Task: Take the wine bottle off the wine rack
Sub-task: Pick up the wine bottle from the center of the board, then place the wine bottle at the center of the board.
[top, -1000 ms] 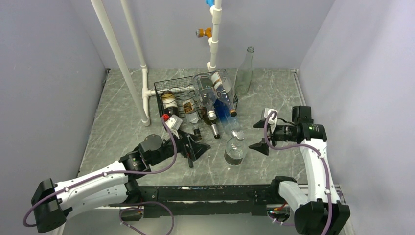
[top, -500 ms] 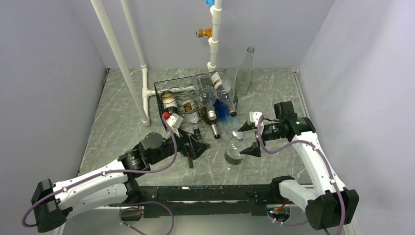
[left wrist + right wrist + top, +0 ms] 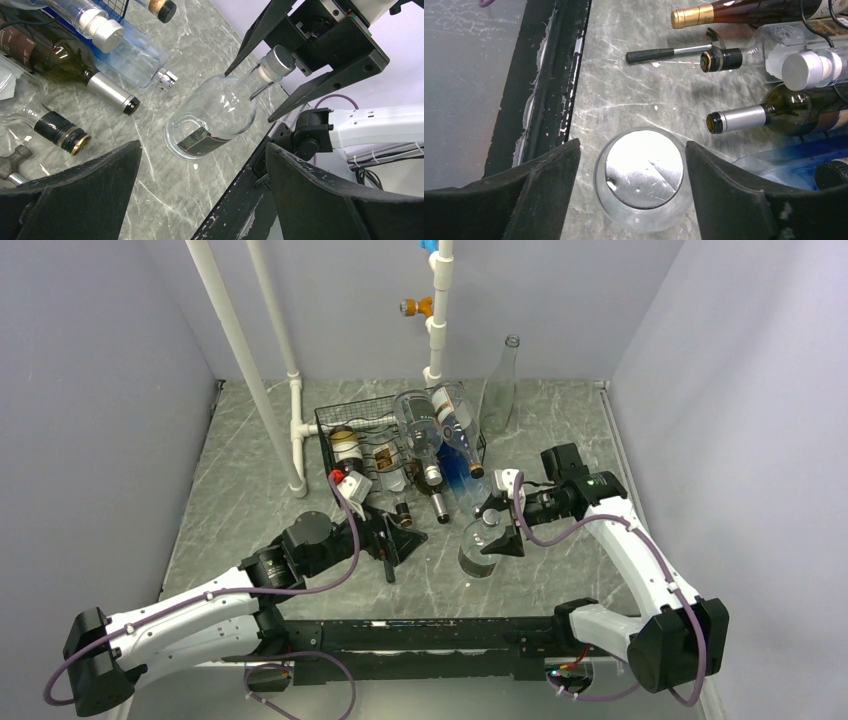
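The black wire wine rack (image 3: 335,425) stands at mid-table with several bottles lying in it, necks toward me. Among them is a dark green wine bottle (image 3: 796,117) with a silver-foil neck (image 3: 107,90). A clear round bottle (image 3: 479,548) with a silver cap (image 3: 644,167) stands upright on the table in front of the rack. My right gripper (image 3: 496,527) straddles that cap, open, with a gap at each finger (image 3: 549,185). My left gripper (image 3: 400,538) hovers over the table left of the bottle, open wide (image 3: 202,165) and empty.
A hammer (image 3: 659,54) lies on the table by the bottle necks. A tall clear bottle (image 3: 500,390) stands to the right of the rack. White pipes (image 3: 240,360) rise at the back left. A black rail (image 3: 420,635) runs along the near edge. Grey walls close in on both sides.
My right arm has swung left until its fingers flank the clear bottle's cap, and they have narrowed a little. The left arm and the bottles have stayed put.
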